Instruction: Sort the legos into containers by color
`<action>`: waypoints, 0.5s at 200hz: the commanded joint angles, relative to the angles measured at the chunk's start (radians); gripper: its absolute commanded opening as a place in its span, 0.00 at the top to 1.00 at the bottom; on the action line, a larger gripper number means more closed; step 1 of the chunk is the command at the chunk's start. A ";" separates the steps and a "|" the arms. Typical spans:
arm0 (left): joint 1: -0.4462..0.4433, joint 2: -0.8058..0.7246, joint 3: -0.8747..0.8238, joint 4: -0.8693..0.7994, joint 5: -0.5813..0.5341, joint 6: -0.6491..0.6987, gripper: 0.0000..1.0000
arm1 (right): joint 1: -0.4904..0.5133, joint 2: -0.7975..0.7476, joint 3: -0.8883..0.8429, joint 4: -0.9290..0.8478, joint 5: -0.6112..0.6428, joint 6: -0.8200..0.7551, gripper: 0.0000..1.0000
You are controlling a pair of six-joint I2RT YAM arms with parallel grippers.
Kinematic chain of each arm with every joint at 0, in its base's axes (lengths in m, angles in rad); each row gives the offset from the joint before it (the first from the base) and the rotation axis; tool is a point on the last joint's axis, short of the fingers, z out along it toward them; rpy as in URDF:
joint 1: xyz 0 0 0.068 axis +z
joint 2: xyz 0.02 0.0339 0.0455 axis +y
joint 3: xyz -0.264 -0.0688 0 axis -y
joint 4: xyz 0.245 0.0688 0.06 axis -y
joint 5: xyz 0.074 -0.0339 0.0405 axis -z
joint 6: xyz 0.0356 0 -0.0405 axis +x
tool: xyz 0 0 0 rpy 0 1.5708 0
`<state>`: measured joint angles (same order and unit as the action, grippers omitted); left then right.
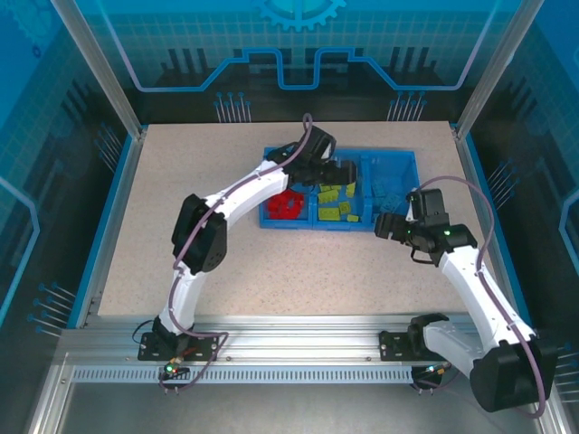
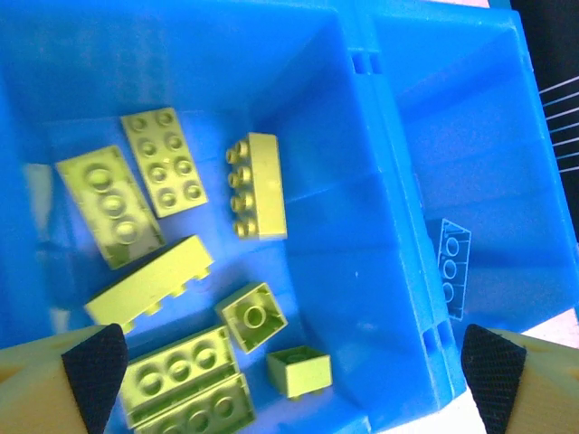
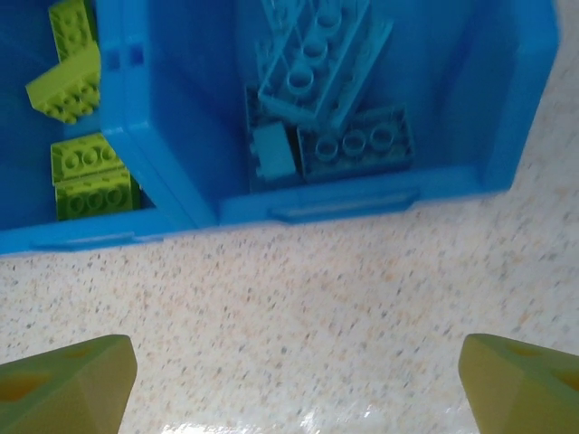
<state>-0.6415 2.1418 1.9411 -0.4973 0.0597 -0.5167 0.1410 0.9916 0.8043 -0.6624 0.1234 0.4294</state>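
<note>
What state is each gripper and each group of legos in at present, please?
left gripper: open, empty, above the yellow-green legos
right gripper: open, empty, above the table
red legos: lying in the left compartment
yellow-green legos: in the middle compartment, some tipped
blue legos: piled in the right compartment

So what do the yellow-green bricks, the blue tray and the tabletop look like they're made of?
The yellow-green bricks look like hard molded plastic: smooth, slightly shiny, with crisp studs. The blue tray also seems to be molded plastic, its walls glossy with soft reflections. The tabletop is speckled beige, perhaps laminate or a stone-look composite; the look leaves that open.
</note>
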 commanded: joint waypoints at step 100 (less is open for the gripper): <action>0.397 -0.888 -1.128 0.536 -0.490 0.466 0.01 | -0.169 0.135 -0.507 1.256 0.020 -0.354 0.01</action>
<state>-0.3756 1.3422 0.9928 -0.1410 -0.3794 -0.1406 -0.0116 1.0229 0.3134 0.2024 0.2131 0.1097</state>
